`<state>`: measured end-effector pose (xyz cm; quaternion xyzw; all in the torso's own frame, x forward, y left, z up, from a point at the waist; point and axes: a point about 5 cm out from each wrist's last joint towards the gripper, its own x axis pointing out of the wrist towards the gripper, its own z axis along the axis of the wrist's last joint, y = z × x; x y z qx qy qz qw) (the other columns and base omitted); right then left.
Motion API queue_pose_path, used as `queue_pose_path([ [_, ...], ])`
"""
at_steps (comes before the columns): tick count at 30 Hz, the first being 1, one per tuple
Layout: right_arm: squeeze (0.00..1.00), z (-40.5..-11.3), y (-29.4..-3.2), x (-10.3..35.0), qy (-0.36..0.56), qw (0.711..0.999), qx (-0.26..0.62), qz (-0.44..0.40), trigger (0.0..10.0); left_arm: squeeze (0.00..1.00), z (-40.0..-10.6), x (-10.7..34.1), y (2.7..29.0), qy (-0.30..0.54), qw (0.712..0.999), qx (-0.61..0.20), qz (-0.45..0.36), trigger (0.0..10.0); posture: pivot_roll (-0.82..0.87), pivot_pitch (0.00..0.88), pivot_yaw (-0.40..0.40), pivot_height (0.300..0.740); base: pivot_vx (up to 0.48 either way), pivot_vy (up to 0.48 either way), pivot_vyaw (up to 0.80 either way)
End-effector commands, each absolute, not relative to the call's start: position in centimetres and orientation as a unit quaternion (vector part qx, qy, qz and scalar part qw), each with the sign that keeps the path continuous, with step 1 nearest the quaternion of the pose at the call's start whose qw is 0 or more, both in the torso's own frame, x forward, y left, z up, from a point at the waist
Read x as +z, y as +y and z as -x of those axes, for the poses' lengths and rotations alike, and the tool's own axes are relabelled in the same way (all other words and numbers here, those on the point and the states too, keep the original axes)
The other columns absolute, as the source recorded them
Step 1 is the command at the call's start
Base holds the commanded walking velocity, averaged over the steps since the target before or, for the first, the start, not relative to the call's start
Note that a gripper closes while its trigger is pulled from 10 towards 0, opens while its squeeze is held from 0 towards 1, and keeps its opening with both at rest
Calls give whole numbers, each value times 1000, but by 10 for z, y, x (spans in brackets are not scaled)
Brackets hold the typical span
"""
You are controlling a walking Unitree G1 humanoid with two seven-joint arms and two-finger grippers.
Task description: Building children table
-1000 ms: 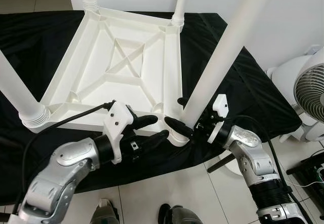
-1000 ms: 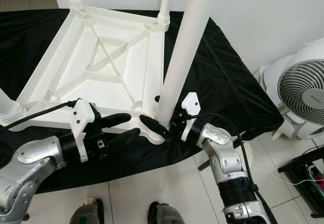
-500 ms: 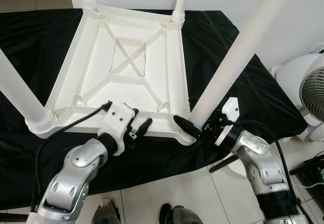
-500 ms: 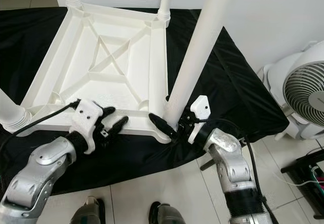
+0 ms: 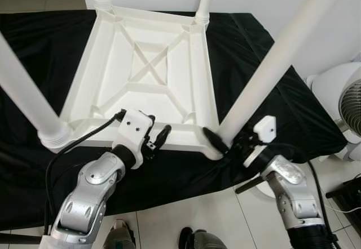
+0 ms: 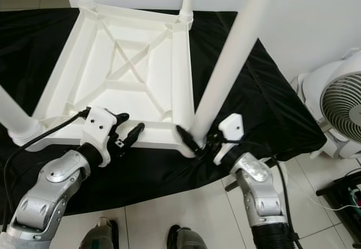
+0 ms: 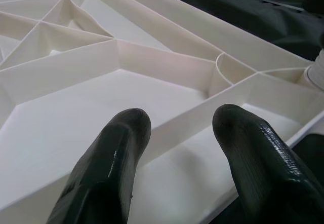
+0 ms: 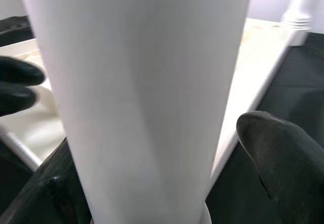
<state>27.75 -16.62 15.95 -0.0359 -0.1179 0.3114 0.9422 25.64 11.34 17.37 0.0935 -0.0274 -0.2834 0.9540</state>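
Upturned white plastic ribbed children's table top on black cloth. Left gripper fingers apart, straddling near rim: press down firmly. Right gripper open around near-right white tube leg: keep upright, twist fully into socket.

Both arms were brushed silver metal, built from rounded, jointed shells — the right arm ended lower down in a ribbed black sleeve. Each wrist carried a white plastic block, the left one dotted with small dark screw holes. A black cable looped from that block back along the left arm. The fingers were long, glossy black and round-tipped. Two grey-and-black feet showed below.
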Motion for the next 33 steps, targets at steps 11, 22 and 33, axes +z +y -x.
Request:
queue_pose_path([
  [11,0,-277,-161,152,-103,945,310,35,10000,0,-252,165,101,-23,943,-322,-79,10000,89,150,-83,740,0,0,0],
  [22,0,-280,-162,156,-114,939,319,56,8235,0,-240,168,92,-46,934,-343,-90,10000,101,121,-75,740,0,0,0],
  [33,0,-284,-177,152,-96,947,299,63,0,0,-226,165,89,-41,910,-400,-102,10000,108,115,-78,740,0,0,0],
])
